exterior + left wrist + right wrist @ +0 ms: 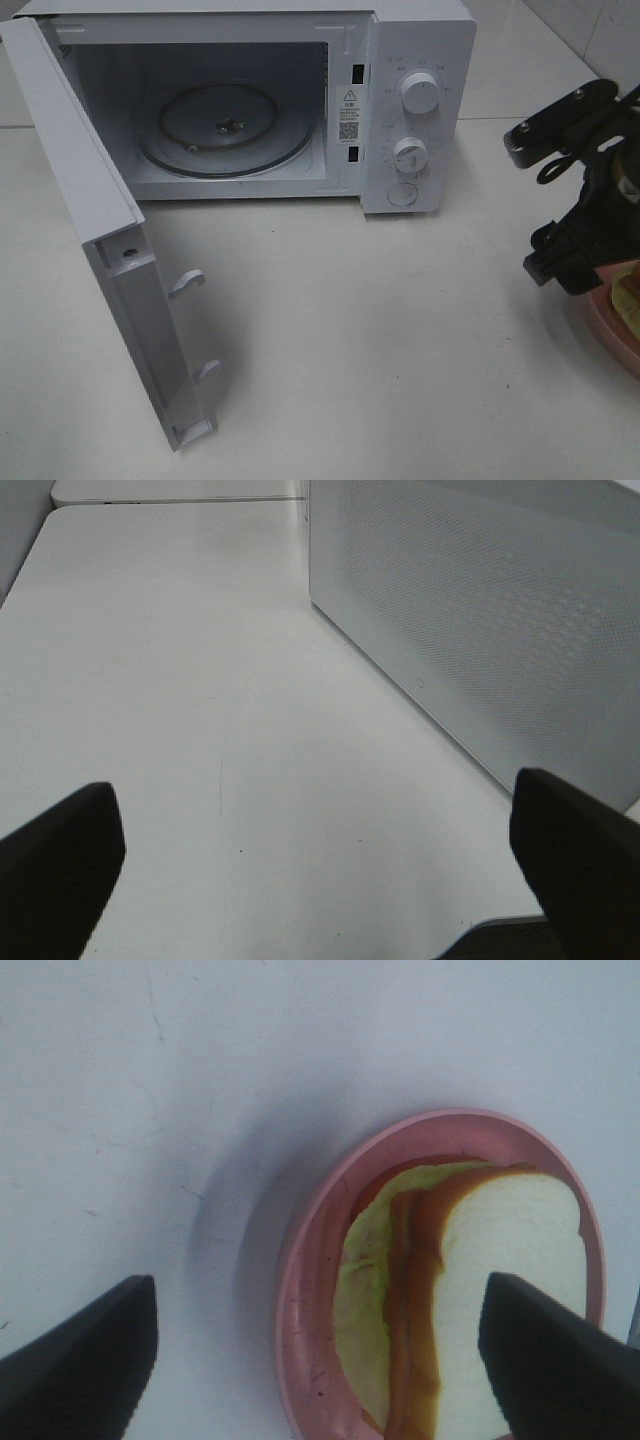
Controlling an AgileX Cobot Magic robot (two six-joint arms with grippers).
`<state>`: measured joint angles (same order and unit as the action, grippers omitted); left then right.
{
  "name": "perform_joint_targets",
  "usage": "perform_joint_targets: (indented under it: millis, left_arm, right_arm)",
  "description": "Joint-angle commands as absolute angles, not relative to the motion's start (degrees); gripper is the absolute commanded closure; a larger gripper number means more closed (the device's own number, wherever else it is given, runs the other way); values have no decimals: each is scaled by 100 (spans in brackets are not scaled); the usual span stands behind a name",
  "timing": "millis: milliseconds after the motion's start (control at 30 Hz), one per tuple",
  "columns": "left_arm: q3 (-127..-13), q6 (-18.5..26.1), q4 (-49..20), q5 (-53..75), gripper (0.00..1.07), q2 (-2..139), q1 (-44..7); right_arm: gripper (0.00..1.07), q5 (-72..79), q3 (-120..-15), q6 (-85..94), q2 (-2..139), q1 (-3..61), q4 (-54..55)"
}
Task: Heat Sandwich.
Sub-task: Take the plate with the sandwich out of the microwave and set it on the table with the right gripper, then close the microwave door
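White table (400, 340), microwave (420, 110) door open — pink plate (310, 1290) at edge

This looks like a robot test setup dressed as a kitchen corner rather than a lived-in home. A white microwave (300, 100) with two dials stands with its door (100, 230) swung open on a plain white surface (380, 340), and pale wall tiles (590, 40) show behind it. A pink plate (310, 1280) with a sandwich (470, 1290) gives the food-preparation theme, while the black robot arm (580, 200) hanging over it marks the place as a lab.
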<state>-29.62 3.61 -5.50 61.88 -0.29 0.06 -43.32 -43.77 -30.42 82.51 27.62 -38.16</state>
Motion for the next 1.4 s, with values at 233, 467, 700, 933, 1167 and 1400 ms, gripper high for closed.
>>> perform_joint_targets:
  millis: [233, 467, 700, 933, 1167, 1400]
  left_arm:
    - [-2962, 350, -579, 6159, 9, -57, 11]
    - [-2962, 350, -579, 6159, 9, -57, 11]
    - [-2962, 350, -579, 6159, 9, -57, 11]
    - [-2962, 350, -579, 6159, 9, -57, 11]
    - [-2962, 350, -579, 6159, 9, -57, 11]
    - [-2962, 350, -579, 6159, 9, -57, 11]
  right_arm:
    - [29, -4400, -4389, -1851, 6864, 2762, -2343]
    - [30, -4561, -4389, -1255, 6188, 2767, -1467]
    - [31, -4893, -4389, -831, 5300, 2767, -877]
    - [31, -5380, -4389, -710, 4475, 2767, -877]
    - [31, -5730, -4291, -716, 3627, 2767, -882]
    - [31, -5718, -3845, -716, 2756, 2750, -900]
